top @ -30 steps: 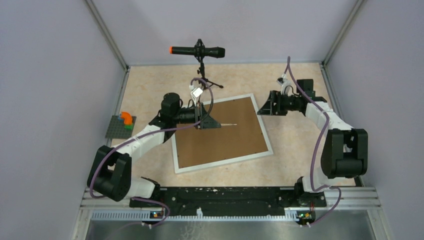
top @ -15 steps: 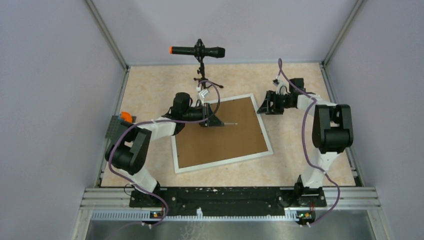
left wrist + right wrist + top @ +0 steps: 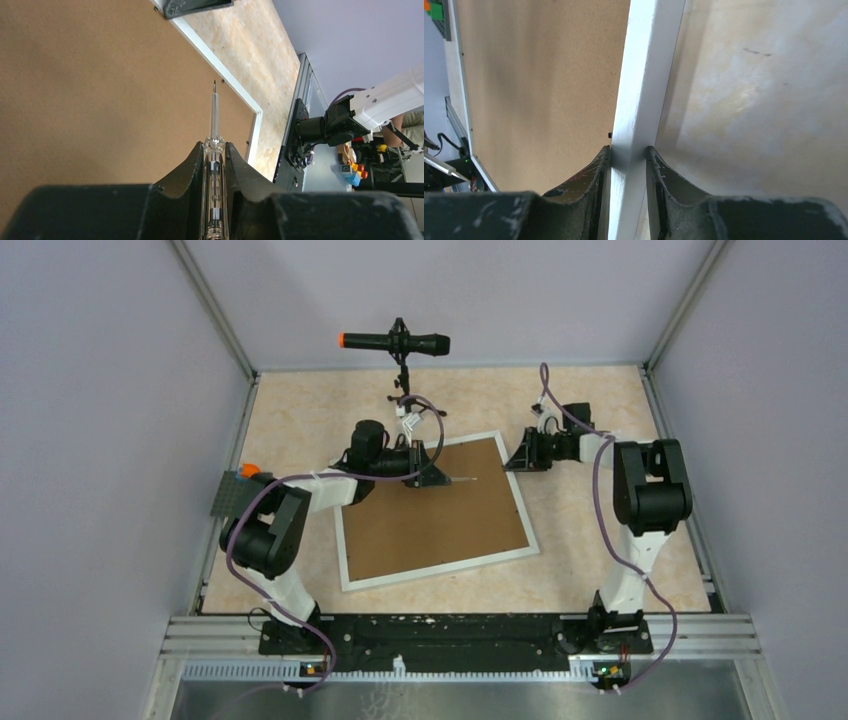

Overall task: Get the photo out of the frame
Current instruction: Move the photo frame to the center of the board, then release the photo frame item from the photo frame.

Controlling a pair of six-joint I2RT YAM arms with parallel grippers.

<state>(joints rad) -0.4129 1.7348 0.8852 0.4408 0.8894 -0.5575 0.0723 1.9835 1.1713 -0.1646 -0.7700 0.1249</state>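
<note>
The frame (image 3: 440, 570) lies face down on the table, its brown backing board (image 3: 430, 515) upward. The photo is hidden beneath the board. My left gripper (image 3: 432, 478) hovers over the board's far middle part, shut on a clear-handled screwdriver (image 3: 214, 115) whose thin tip points across the board toward the right edge. In the left wrist view the fingers (image 3: 235, 160) squeeze the handle. My right gripper (image 3: 628, 150) is shut on the frame's white border (image 3: 646, 75) near its far right corner (image 3: 505, 455), one finger on the board side and one on the table side.
A black microphone with an orange tip (image 3: 395, 342) stands on a tripod behind the frame. A grey brick plate (image 3: 230, 498) with an orange piece (image 3: 249, 471) sits at the left wall. The metal rail (image 3: 450, 630) runs along the near edge.
My right gripper has moved down and closed on the frame's border. The frame has shifted slightly to the left. The left arm has come down, still holding the screwdriver.
</note>
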